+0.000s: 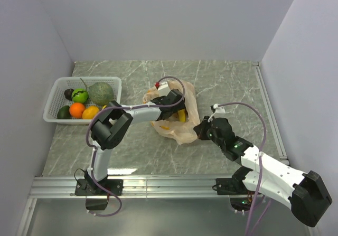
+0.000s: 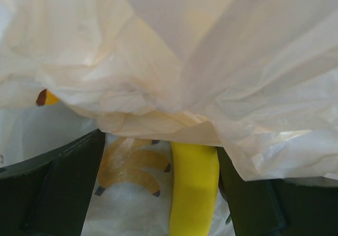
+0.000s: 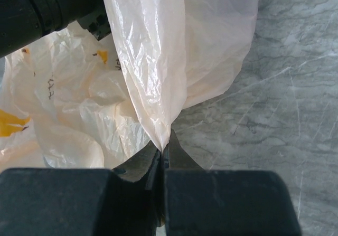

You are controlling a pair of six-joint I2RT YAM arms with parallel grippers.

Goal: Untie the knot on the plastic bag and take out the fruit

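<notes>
The pale-orange plastic bag [image 1: 182, 130] lies crumpled mid-table with its mouth open; no knot shows. My left gripper [image 1: 177, 111] reaches into the bag. In the left wrist view it [image 2: 158, 194] is open, and a yellow banana [image 2: 193, 188] lies between the fingers, against the right finger [image 2: 253, 204], with bag film [image 2: 211, 62] draped over it. The banana peeks out in the top view [image 1: 181, 115]. My right gripper [image 1: 199, 131] is shut on a fold of the bag's edge [image 3: 158, 98] and holds it up off the table. An orange [image 1: 77, 109], a plump yellow piece [image 1: 91, 112] and a dark purple fruit [image 1: 68, 93] lie in the basket.
The white basket [image 1: 53, 101] stands at the left and also holds a grey-green melon [image 1: 101, 93], a bright green fruit [image 1: 80, 95] and a dark green one [image 1: 64, 113]. Grey walls close in the marble table [image 1: 227, 83] on three sides.
</notes>
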